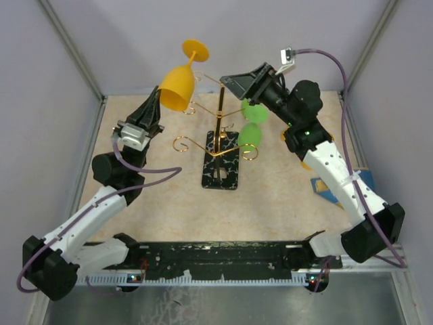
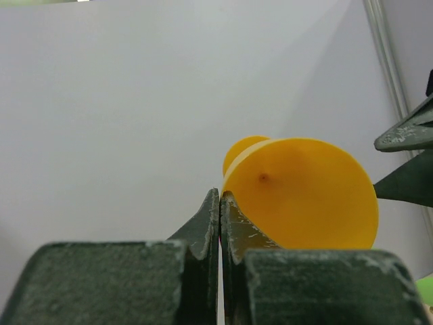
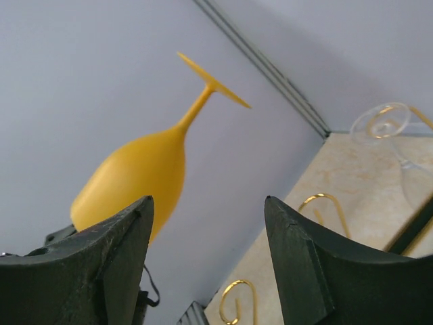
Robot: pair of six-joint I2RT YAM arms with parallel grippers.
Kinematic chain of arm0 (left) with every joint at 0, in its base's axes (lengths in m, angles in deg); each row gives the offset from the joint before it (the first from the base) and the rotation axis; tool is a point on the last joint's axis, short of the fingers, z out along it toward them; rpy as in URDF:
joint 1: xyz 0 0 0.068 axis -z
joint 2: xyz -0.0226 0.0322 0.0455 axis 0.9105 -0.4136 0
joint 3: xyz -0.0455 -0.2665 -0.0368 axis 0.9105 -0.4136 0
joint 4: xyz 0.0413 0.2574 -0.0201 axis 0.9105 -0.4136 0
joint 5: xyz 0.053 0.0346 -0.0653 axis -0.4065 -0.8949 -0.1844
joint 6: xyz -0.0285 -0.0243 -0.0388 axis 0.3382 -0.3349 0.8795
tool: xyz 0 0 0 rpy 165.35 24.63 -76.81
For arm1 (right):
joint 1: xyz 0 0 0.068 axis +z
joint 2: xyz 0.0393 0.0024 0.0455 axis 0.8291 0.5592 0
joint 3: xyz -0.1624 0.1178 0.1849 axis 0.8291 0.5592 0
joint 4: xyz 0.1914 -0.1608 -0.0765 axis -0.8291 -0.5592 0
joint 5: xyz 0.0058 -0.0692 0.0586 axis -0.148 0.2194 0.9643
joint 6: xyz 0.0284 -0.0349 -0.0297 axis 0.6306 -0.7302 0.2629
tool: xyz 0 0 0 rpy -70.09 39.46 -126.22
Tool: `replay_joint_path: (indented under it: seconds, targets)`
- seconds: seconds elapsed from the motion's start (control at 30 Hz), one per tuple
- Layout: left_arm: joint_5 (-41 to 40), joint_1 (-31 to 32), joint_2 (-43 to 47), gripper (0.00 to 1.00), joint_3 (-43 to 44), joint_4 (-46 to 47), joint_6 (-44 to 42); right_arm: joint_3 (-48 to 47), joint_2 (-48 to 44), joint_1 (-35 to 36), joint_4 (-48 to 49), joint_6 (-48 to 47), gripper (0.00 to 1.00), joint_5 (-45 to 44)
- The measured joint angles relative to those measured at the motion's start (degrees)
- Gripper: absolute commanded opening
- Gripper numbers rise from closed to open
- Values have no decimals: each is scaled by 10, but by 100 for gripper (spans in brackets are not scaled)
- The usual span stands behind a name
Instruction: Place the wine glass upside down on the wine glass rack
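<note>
Pale walls back a beige bench (image 1: 284, 203). Raised above it, the yellow wine glass (image 1: 177, 87) tilts foot-up, its rim clamped in the left tool (image 1: 157, 97), just left of the wine glass rack (image 1: 220, 128) standing mid-bench. The right tool (image 1: 233, 84), fingers apart, hovers at the rack's top, beside two hanging green glasses (image 1: 250, 134).

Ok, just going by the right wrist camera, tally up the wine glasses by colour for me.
yellow wine glass: 1
clear wine glass: 1
Total: 2
</note>
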Motion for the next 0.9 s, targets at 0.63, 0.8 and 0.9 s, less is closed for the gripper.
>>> replay_joint_path:
  seconds: [0.63,0.8,0.9]
  targets:
    - [-35,60,-12,0,-55,112,-25,-1,84,63,150,73,61,17]
    - [-43,65,-12,0,-71,112,-25,-1,91,69,195,87,61,16]
    - [-45,67,-12,0,-75,116,-25,-8,96,74,212,89,60,16]
